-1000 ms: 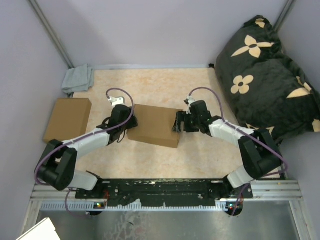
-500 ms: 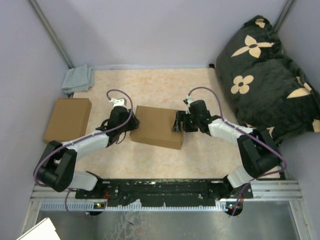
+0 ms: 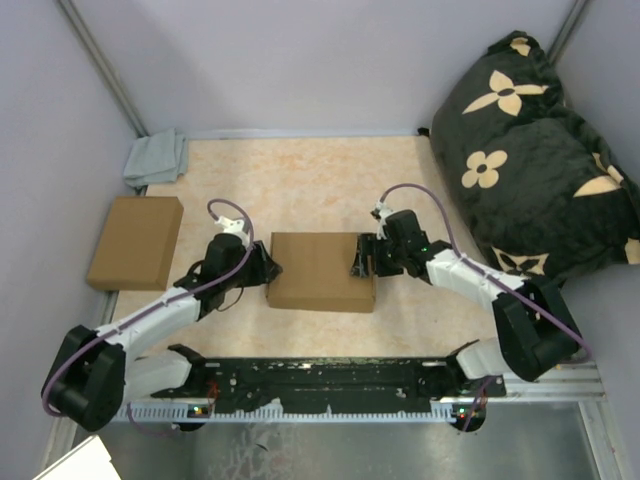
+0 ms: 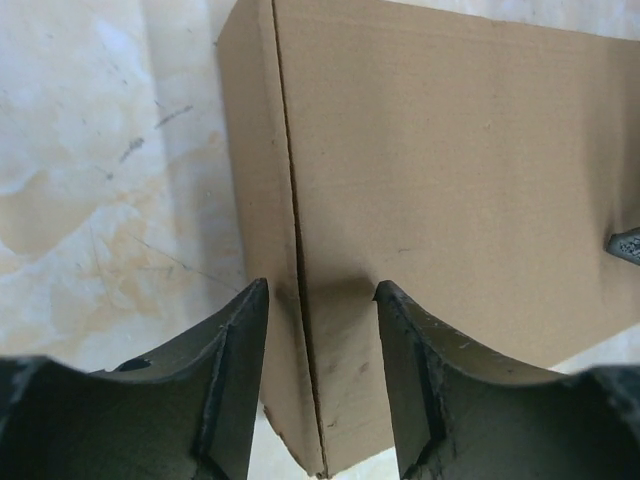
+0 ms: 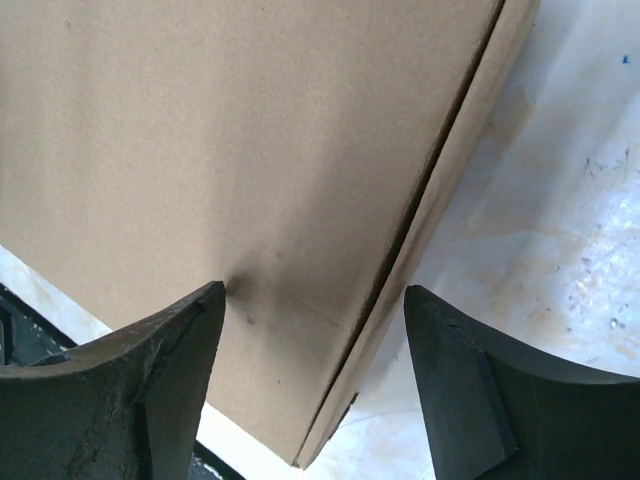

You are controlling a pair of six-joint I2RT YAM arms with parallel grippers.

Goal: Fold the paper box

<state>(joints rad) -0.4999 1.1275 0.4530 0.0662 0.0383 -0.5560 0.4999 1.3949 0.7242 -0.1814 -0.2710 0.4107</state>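
Paper box (image 3: 320,270), plain brown cardboard, lies closed and flat near the middle of the pale marbled counter (image 3: 320,180), its long sides running from 9 to 3 o'clock. On my left wrist camera, the left fingers (image 4: 230,390) are spread apart at the box's 9 o'clock end, one above the lid and the other out past the side wall, with the crease line running between them. On my right wrist camera, the right fingers (image 5: 160,370) are also spread wide at the 3 o'clock end, straddling the lid's edge seam in the same way; neither pair is pinching the cardboard. A second brown cardboard box (image 3: 135,240) sits well apart at the counter's 9 o'clock edge. A crumpled grey cloth (image 3: 157,158) lies at 10 o'clock, and a black cushion with tan flowers (image 3: 520,150) leans at 2 o'clock.
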